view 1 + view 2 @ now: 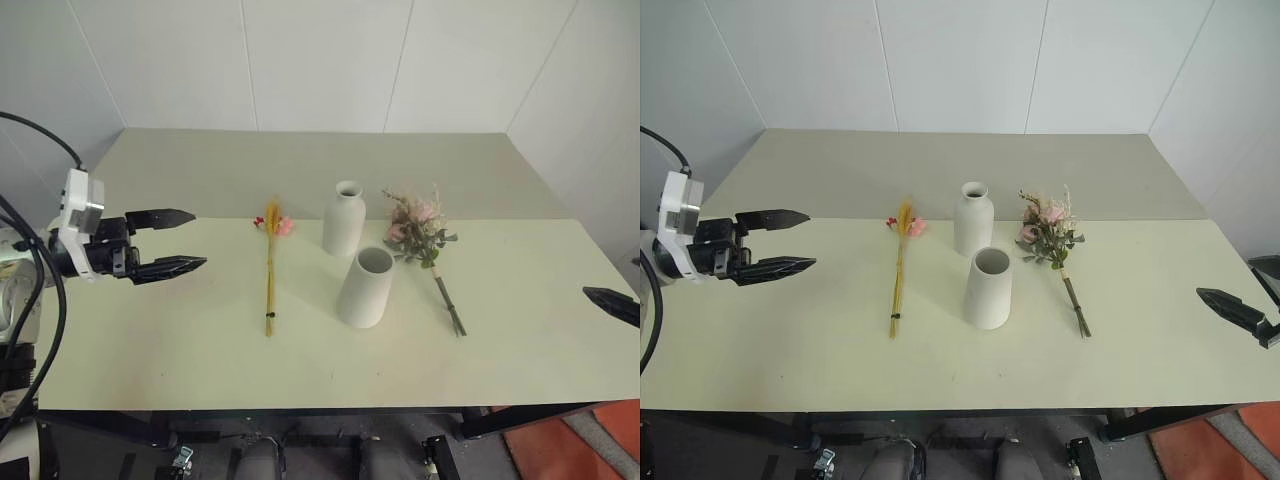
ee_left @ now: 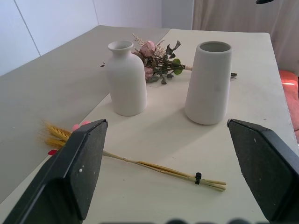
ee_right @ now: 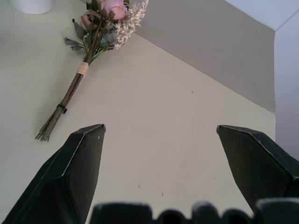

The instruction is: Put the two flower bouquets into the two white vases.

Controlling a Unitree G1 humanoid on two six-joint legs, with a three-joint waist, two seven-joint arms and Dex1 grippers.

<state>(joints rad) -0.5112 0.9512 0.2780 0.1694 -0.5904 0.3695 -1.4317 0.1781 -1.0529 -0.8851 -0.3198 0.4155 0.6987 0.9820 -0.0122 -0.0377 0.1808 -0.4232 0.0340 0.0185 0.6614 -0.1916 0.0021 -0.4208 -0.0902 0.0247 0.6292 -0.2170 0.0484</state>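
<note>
Left eye view, item one: left gripper (image 1: 172, 241), fingers spread wide, nothing between them, touching nothing, held above the left part of the table (image 1: 150, 340) and pointing toward the middle.

Item two: right gripper (image 3: 161, 140), fingers likewise wide apart and empty in its own wrist view; at the table's right edge, well apart from all objects.

Item three: slim wheat-like bundle (image 1: 270, 262), lying flat, pink-red flowers at the far end, stems toward the robot, left of both vases.

Item four: bottle-shaped vase (image 1: 343, 219), upright, narrow neck, empty mouth; behind the other vase.

Item five: wide-mouthed vase (image 1: 365, 288), upright, nearer the robot, close to the bottle-shaped one but apart from it.

Item six: bushy pink bouquet (image 1: 421, 237), lying flat right of the vases, stems toward the robot.

Left wrist view adds a small black tie near the bundle's cut ends. Right wrist view adds a tan wrap around the bouquet's stems below the leaves, and a dark tie nearer the stem ends.
</note>
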